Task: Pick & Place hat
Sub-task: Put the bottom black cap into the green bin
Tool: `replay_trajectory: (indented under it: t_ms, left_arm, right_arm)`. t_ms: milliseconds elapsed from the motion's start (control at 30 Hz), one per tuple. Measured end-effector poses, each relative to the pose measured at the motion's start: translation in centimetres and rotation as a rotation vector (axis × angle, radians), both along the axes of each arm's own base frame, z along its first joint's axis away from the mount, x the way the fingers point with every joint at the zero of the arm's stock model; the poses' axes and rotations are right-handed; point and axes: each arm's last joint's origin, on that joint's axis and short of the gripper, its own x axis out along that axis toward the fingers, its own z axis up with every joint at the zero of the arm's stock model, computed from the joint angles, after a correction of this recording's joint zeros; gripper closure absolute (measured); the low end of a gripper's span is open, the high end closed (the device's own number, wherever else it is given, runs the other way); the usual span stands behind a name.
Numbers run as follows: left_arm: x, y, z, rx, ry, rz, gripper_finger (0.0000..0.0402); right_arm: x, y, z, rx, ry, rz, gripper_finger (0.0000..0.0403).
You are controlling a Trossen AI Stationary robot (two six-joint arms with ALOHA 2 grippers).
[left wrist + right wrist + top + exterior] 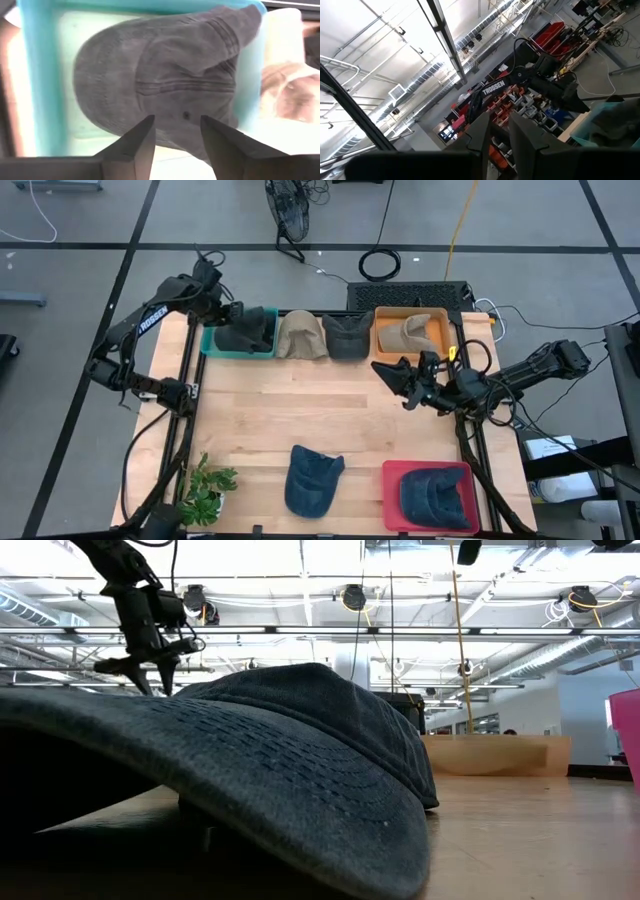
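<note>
The worktop (pixel 330 410) has hats in a row at the back. A blue hat (pixel 312 480) lies loose at the front, so work is left. The left pincer (pixel 176 142) hangs open over the gray hat (pixel 160 75) in the teal bin (pixel 210 345). The right pincer (pixel 400 383) waits mid-air, open a little.

Low view: blue cap (pixel 250 770) fills foreground, brim cut by left and bottom edges, hides most of counter (pixel 530 840). Red bin (pixel 632 735) cut by right edge. Potted plant (pixel 205 492) whole near high view's bottom.
</note>
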Motion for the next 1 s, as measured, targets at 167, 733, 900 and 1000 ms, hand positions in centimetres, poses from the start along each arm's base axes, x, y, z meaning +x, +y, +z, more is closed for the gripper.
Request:
replay_trajectory:
  t_ms: [167,733,900,1000]
  left_arm:
    - [1.7,-1.0,0.0,-0.025,-0.039,-0.082,0.0226]
    - [5.7,-6.6,1.3,0.012,-0.008,-0.485,0.0275]
    - [4.0,-8.1,2.3,0.029,0.074,-0.543,0.0292]
    - [3.9,-7.8,2.2,0.072,0.154,-0.474,0.0302]
  right_arm:
    - [0.0,0.0,-0.1,-0.004,0.013,0.001,0.0348]
    - [0.1,0.0,-0.3,0.006,0.029,0.006,0.0348]
    - [0.3,0.1,-0.7,0.022,0.063,0.016,0.0348]
    - [0.3,0.1,-0.9,0.033,0.077,0.020,0.0348]
